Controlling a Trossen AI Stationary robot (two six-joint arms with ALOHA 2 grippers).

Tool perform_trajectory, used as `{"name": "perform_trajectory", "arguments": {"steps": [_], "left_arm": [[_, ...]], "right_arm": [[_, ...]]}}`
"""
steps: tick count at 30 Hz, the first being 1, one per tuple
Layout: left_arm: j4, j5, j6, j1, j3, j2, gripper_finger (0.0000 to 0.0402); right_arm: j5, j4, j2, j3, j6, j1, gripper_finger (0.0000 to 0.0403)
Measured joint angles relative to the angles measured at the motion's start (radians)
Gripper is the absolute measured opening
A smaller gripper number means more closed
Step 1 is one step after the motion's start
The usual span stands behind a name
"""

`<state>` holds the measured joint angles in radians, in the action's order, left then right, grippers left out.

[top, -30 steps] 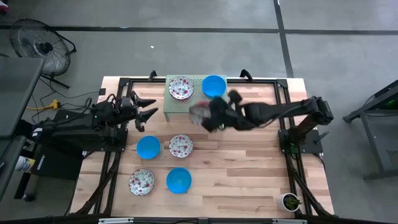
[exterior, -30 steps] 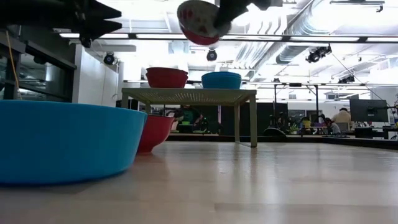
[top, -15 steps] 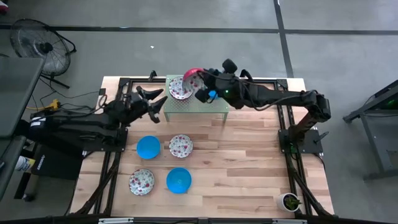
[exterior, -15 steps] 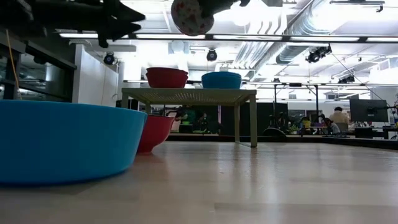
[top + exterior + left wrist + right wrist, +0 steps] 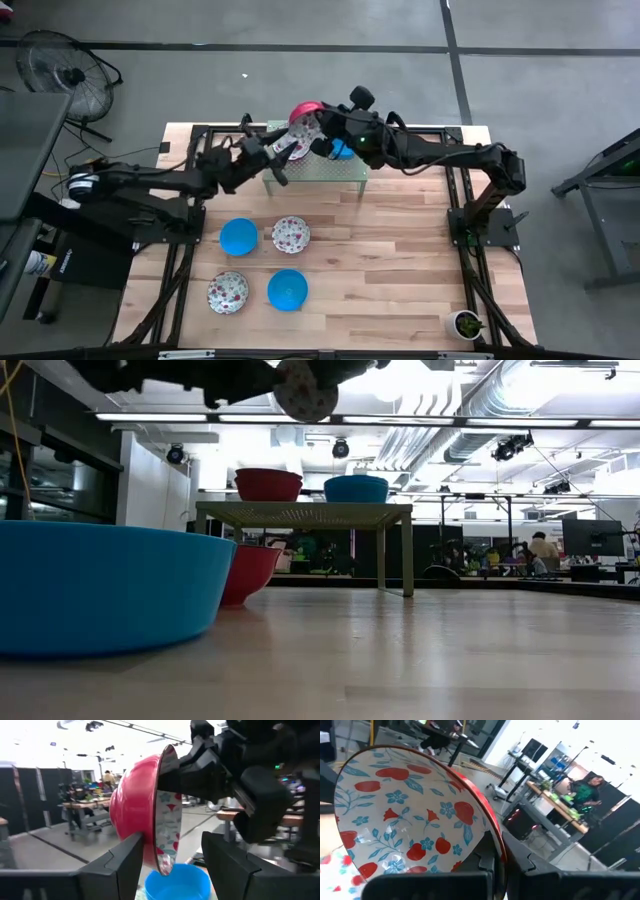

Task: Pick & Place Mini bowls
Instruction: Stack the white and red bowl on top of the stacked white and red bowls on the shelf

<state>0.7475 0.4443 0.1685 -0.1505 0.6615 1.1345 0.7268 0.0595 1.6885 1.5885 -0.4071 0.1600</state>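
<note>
Now, step in hand: a handover in the air above the pale green perforated metal rack point(image 5: 335, 166).
Held bowl: the small round floral bowl with a red outside point(image 5: 304, 122) is tipped on edge, high over the rack's back edge.
Right gripper point(image 5: 325, 133): clamped tight on that bowl's rim.
Left gripper point(image 5: 172, 862): fingers half open, one on each side of the bowl's lower rim, gripping nothing.
Next move: judged, the left fingers must close on the rim before the right lets go; an early release would drop the bowl.
In the way: a solid blue bowl point(image 5: 177, 881) sits on the rack just below; a second floral bowl point(image 5: 290, 150) lies there beside it.
Around: two blue bowls point(image 5: 238, 236) and two floral bowls point(image 5: 290, 235) rest on the wooden table point(image 5: 400, 270), well apart from the grippers.
</note>
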Motion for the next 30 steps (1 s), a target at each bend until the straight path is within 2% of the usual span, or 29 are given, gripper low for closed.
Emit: {"name": "perform_trajectory", "arguments": {"steps": [6,10,14,15,23,26,30], "left_arm": [[-0.078,0.091,0.061,0.0,0.083,0.062,0.0195],[-0.074,0.168,0.073,0.001,0.092,0.075,0.0195],[-0.07,0.226,0.084,0.0,0.095,0.075,0.0195],[-0.069,0.228,0.098,0.002,0.095,0.076,0.0195],[-0.068,0.228,0.114,0.002,0.096,0.076,0.0194],[-0.083,0.23,0.111,0.002,0.096,0.076,0.0179],[-0.108,0.263,0.052,0.002,0.098,0.076,0.013]], "right_arm": [[0.003,0.019,-0.002,0.002,-0.05,0.002,0.0003],[-0.035,0.046,-0.001,0.002,-0.046,0.002,0.0003],[-0.124,0.076,0.005,0.001,-0.037,-0.004,0.0003],[-0.151,0.087,0.006,-0.001,-0.035,-0.005,0.0003],[-0.169,0.089,0.006,-0.001,-0.044,-0.016,0.0003],[-0.172,0.088,0.006,-0.001,-0.065,-0.014,0.0003],[-0.17,0.089,0.006,-0.001,-0.068,-0.015,0.0004]]}}
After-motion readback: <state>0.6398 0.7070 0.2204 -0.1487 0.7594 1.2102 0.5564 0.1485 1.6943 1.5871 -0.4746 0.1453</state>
